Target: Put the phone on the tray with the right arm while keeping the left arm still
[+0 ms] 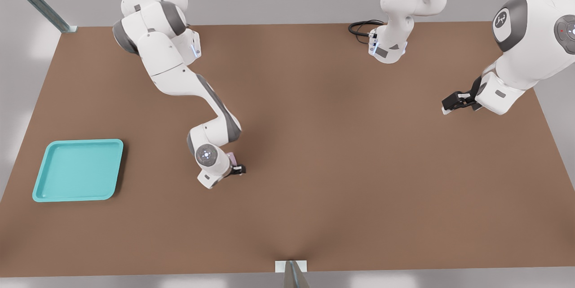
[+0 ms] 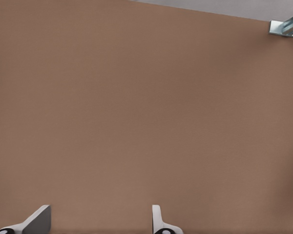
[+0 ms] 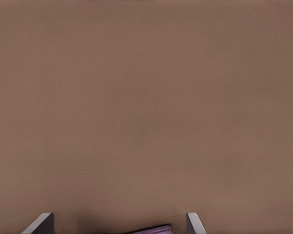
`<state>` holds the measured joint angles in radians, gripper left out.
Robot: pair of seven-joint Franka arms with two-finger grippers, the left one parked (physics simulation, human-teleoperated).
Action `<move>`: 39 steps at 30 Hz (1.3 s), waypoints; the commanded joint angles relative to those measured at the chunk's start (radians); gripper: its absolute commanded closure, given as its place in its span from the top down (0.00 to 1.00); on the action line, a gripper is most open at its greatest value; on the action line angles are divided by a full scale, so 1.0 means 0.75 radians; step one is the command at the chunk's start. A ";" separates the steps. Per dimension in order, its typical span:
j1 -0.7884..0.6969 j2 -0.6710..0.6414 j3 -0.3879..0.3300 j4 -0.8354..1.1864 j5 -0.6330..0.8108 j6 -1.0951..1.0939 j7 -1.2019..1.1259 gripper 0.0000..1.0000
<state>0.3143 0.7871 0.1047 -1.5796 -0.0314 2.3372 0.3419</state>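
Observation:
The turquoise tray (image 1: 78, 170) lies empty near the table's edge on the front view's left. The right arm reaches down over the table's middle, well to the right of the tray in that view. Its gripper (image 1: 238, 170) hangs low over the brown table (image 1: 341, 153). A sliver of the pale pink phone (image 1: 232, 159) shows beside the wrist. In the right wrist view the gripper (image 3: 119, 220) is open, with its fingers (image 3: 194, 223) wide apart. Only the phone's edge (image 3: 149, 229) shows there, lying between them and touching neither.
The left arm hangs parked at the front view's right, its gripper (image 1: 454, 101) above the table. A black cable (image 1: 361, 27) loops at the far edge. Metal posts stand at the far left corner (image 1: 40, 2) and the near edge (image 1: 292, 272).

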 commanded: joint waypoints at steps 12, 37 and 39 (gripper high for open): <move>-0.102 -0.096 0.067 -0.121 -0.001 0.011 -0.135 1.00; -0.106 -0.154 0.132 -0.309 0.001 0.119 -0.118 1.00; -0.108 -0.139 0.132 -0.307 -0.001 0.128 -0.127 1.00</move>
<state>0.2340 0.6799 0.2039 -1.8108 -0.0325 2.4111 0.2674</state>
